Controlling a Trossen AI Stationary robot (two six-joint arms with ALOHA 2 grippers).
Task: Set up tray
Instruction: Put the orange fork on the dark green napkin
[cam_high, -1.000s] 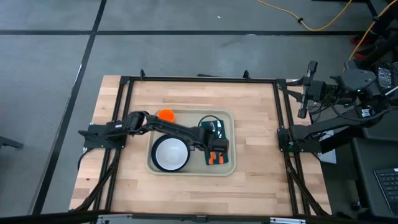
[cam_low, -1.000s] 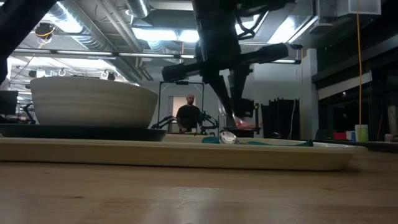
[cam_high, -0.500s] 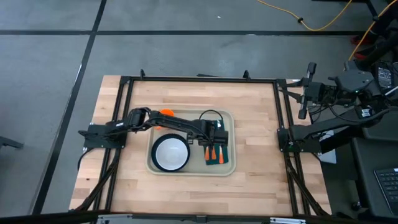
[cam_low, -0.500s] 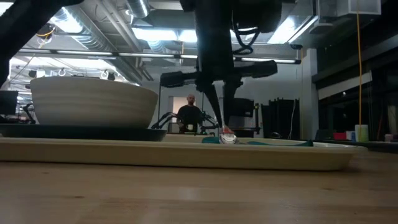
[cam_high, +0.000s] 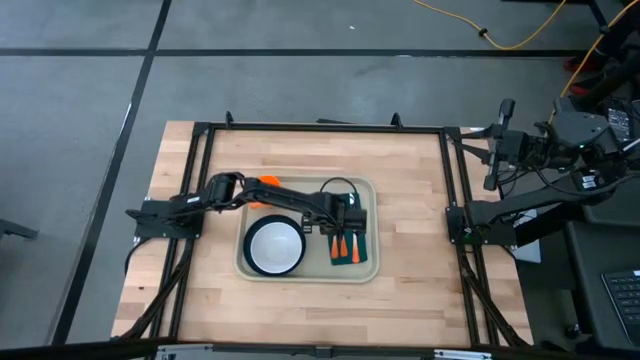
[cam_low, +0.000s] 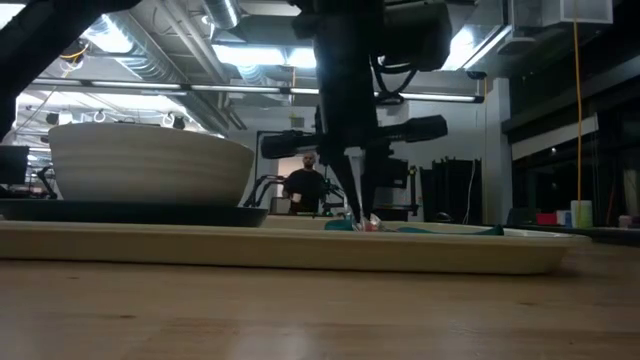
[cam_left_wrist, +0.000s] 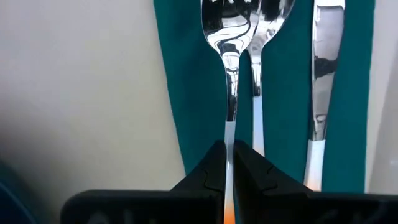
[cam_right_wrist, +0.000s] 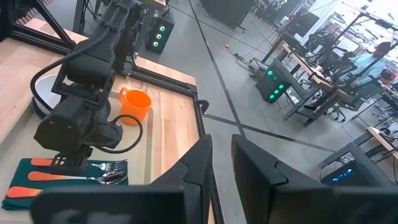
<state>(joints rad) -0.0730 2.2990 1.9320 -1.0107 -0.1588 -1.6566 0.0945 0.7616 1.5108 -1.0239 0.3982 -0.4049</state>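
Your left claw (cam_left_wrist: 228, 163) sits pinched on the spoon (cam_left_wrist: 226, 68) handle over the napkin (cam_high: 349, 250) in the tray (cam_high: 372, 272); right claw (cam_right_wrist: 221, 163) parted, off the counter's right edge

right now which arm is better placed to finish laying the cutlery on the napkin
Left. Its pincer is down over the napkin in the tray, closed on a spoon. The right pincer waits off the table's edge.

place: robotics lab / workshop | floor: grey concrete (cam_high: 300, 80) with taped lines, yellow cable (cam_high: 520, 35) | bench: wooden table (cam_high: 410, 290) in black frame | room: exposed ceiling ducts (cam_low: 150, 60), strip lights; more workstations (cam_right_wrist: 298, 93) with green-lit electronics; a person (cam_low: 303, 185) seated beyond the table's far edge
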